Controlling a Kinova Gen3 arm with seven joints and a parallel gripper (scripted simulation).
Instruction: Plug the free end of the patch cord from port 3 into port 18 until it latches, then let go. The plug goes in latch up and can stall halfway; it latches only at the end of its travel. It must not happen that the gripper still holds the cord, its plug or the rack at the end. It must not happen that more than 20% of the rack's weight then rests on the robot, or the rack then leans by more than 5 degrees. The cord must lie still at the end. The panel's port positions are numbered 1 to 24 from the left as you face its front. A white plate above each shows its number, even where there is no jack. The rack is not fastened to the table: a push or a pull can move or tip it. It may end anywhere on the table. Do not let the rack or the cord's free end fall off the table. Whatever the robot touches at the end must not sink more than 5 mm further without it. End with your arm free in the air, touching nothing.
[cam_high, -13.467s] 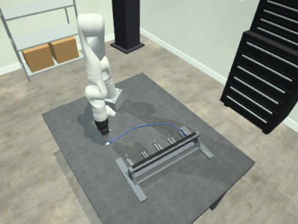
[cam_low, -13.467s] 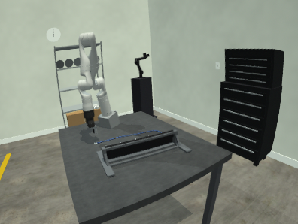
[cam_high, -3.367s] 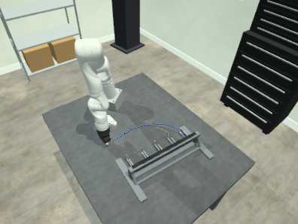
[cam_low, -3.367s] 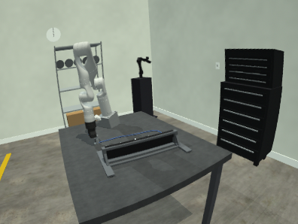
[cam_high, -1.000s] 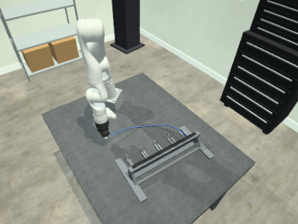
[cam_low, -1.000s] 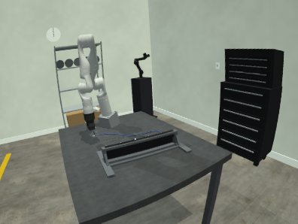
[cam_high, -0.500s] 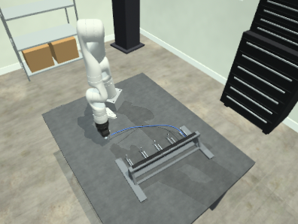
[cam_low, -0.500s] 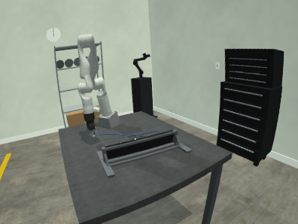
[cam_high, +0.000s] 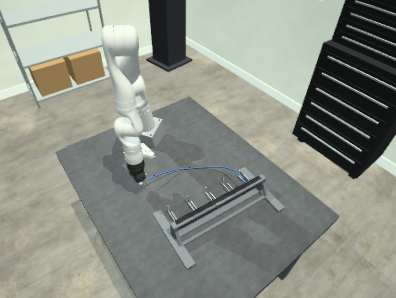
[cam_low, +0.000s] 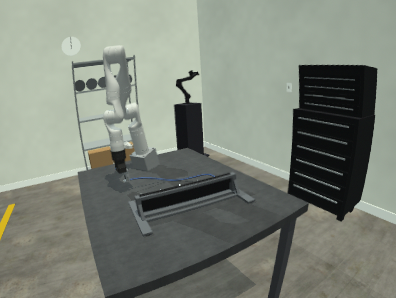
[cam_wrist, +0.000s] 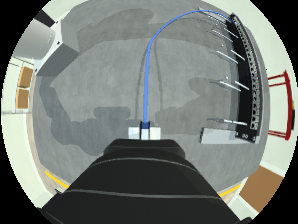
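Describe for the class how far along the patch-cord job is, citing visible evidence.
Done: the gripper is closed on the free end of the blue cord.
In hand: that end is held away from the rack, the cord arching back to the rack's far end.
Left: reaching port 18, pushing until it latches, letting go, cord lying still.

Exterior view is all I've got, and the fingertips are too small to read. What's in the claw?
Observer: The blue patch cord's free end; the wrist view shows it between the claw's pale fingertips.
Operator: OK. Anything sticking out of the grey metal rack on the arm's side?
Observer: Yes, the top view shows thin silvery rods jutting out there.
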